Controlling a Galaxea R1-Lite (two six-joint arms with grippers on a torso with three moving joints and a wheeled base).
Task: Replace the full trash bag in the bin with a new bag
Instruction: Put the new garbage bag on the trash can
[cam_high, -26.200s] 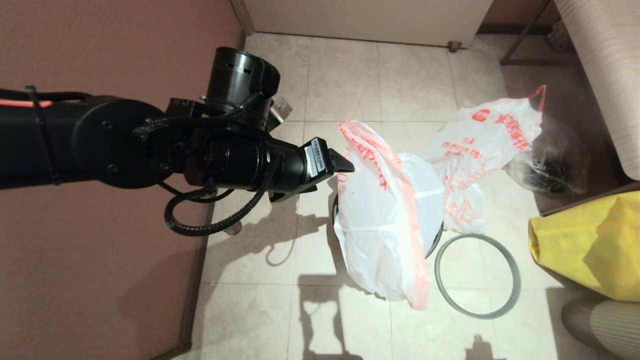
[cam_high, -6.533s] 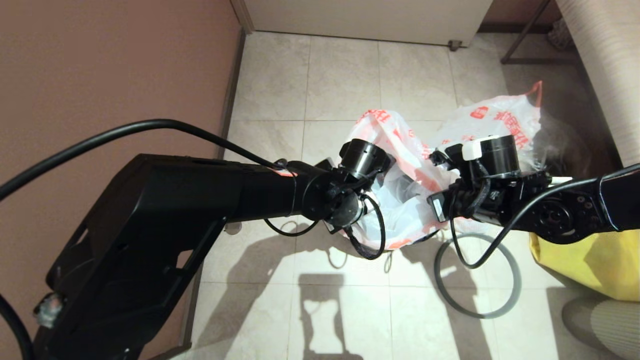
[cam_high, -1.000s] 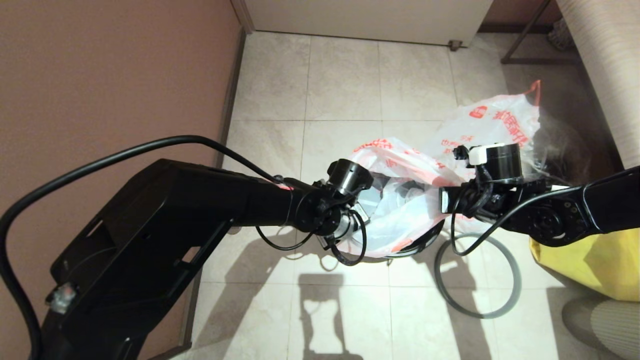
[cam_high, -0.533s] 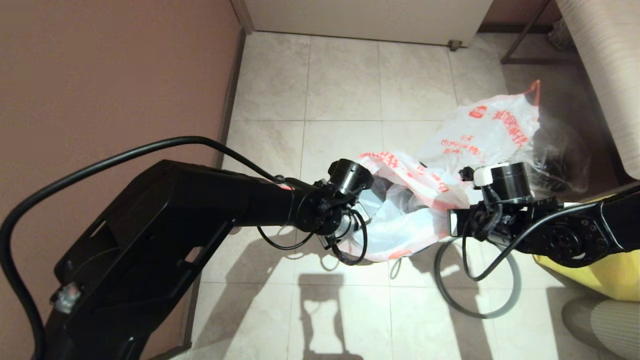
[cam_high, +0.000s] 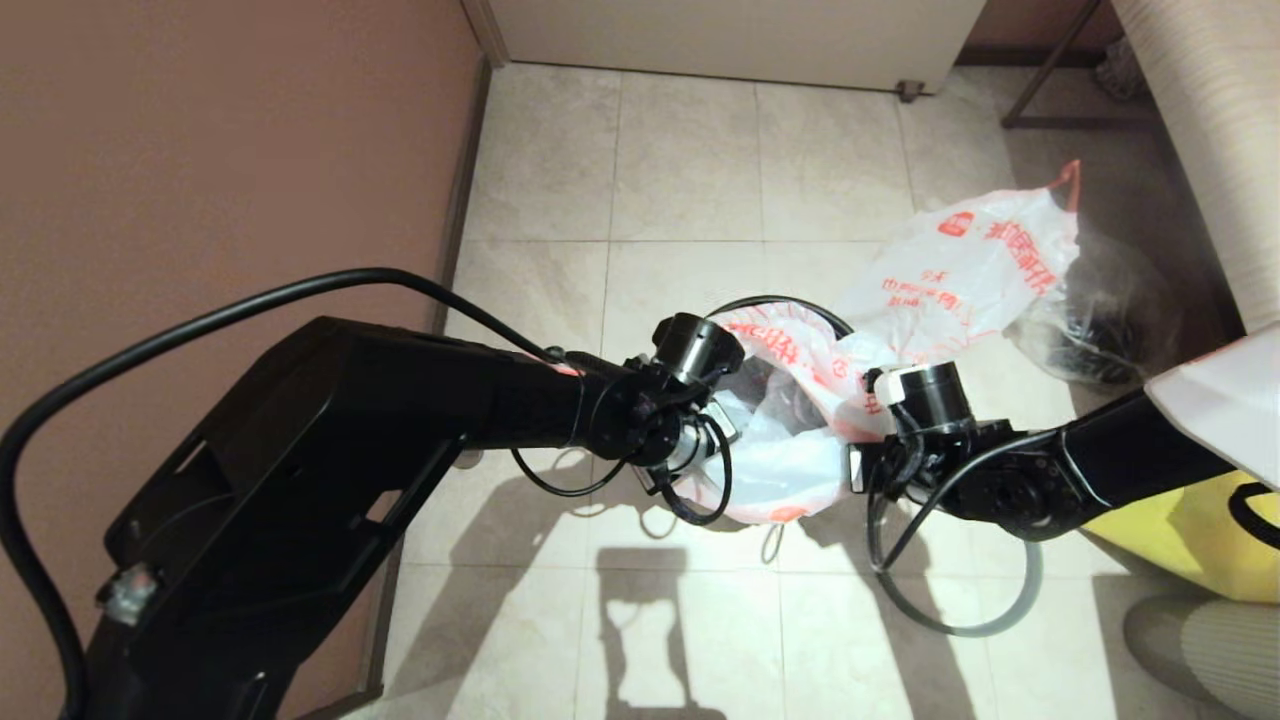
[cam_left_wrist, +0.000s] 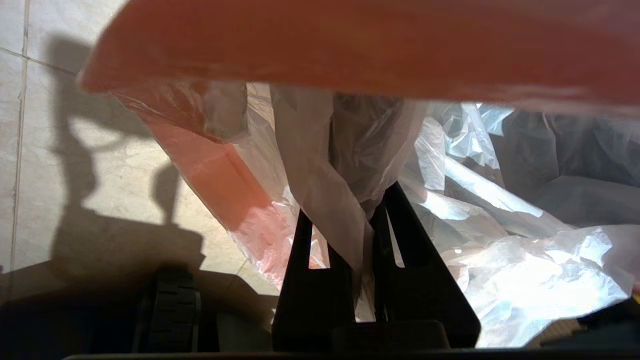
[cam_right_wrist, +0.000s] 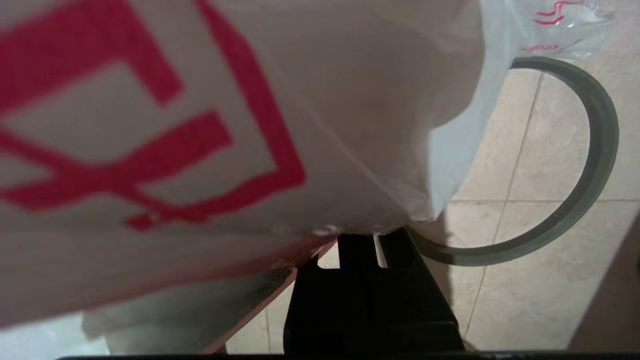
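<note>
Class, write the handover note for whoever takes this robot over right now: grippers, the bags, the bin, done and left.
Left gripper: shut on the new bag, at the bin's left side.
Right gripper: shut on the same bag's edge, at the bin's right side.
The bin is mostly hidden under the new bag, which is spread over its mouth.
The full trash bag is out, on the floor to the right of the bin.
The grey ring rim lies on the floor.
Left: settle the bag in, refit the ring.

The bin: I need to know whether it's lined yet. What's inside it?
The new bag is spread over the bin, held by the left tool and right tool. Its film hides the bin's bottom and walls.
</note>
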